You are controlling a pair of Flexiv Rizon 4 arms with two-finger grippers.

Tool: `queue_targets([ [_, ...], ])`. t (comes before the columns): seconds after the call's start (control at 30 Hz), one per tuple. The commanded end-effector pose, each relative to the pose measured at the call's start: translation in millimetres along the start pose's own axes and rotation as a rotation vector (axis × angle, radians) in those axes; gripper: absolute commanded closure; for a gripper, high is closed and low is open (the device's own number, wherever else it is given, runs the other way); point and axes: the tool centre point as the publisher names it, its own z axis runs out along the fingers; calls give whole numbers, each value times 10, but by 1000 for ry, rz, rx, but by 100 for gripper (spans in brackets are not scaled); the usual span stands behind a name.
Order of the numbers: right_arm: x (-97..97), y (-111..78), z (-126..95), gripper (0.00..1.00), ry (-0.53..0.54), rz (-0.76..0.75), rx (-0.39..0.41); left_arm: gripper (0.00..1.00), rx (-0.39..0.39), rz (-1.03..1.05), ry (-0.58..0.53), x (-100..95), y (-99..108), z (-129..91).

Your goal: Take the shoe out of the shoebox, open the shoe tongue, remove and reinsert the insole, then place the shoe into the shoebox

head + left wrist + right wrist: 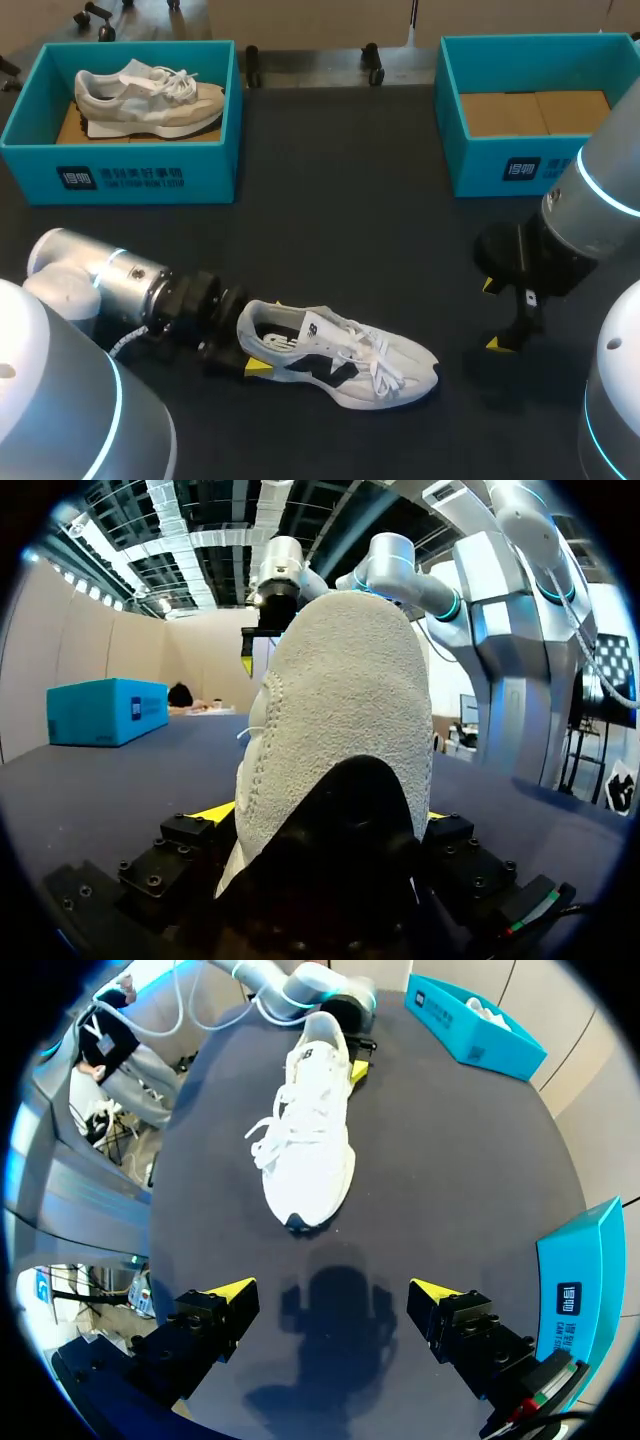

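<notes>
Dark grey counter (pixel 380 250) spreads under both arms, with two boxes standing at its far edge. The left teal shoebox (pixel 150 175) carries a white square emblem and a line of white characters on its front wall, too small to make out. The right teal shoebox (pixel 470 150) bears a similar white emblem (pixel 522 168) on its front, which shows again on its wall in the right wrist view. Its brown cardboard floor (pixel 535 112) is in view. A beige suede sneaker (pixel 150 100) with white laces lies inside the left box, toe toward that box's right wall.

The white and grey lace-up sneaker (pixel 340 360) sits on its sole on the counter near the robot, outside both boxes. Its heel is toward the left arm (pixel 120 285) and its toe points to the right arm's side. A dark emblem marks its side and a dark mark shows on the insole at the heel — an N and an NB logo.

The left jaws are closed on the sneaker's heel. In the left wrist view the heel fills the space between them, with a yellow fingertip (pixel 215 812) pressed against each flank.

The right arm (pixel 590 210) hangs over the counter beyond the toe. Its jaws stand wide apart, yellow fingertips (pixel 228 1290) over bare counter, with only their own shadow between them. The sneaker lies ahead of them, toe nearest, well apart.
</notes>
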Motion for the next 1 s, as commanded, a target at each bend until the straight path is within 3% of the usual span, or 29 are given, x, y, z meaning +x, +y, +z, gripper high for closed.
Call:
queue_targets([
  [0.03,9,-1,6,0,-2,-1,0,100,-13,-16,-147,98,-93,-7],
  [0.4,9,-1,6,0,-2,-1,0,100,12,-115,-227,18,88,-17],
  [1.0,9,-1,6,0,-2,-1,0,100,-17,-93,-207,-89,64,6],
])
